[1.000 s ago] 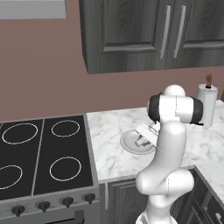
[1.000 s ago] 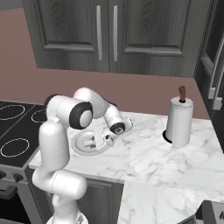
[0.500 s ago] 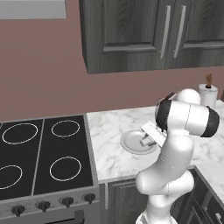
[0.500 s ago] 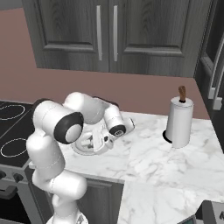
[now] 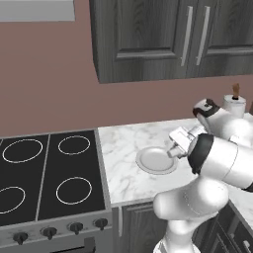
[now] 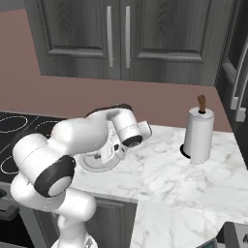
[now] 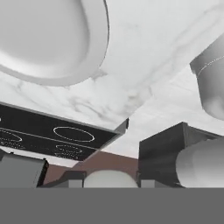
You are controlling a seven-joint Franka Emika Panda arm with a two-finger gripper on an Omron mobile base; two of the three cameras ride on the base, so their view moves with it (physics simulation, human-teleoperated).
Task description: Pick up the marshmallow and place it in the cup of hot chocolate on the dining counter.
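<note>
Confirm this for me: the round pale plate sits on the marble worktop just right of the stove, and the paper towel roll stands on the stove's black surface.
One part is wrong. The paper towel roll stands on the marble worktop, well away from the stove, as the right base view shows. The rest holds: the round pale plate does sit on the marble worktop just right of the stove.

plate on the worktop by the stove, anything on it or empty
Empty, as far as shows: the plate has a bare pale surface in the left base view and the hand view. In the right base view the arm hides part of it.
</note>
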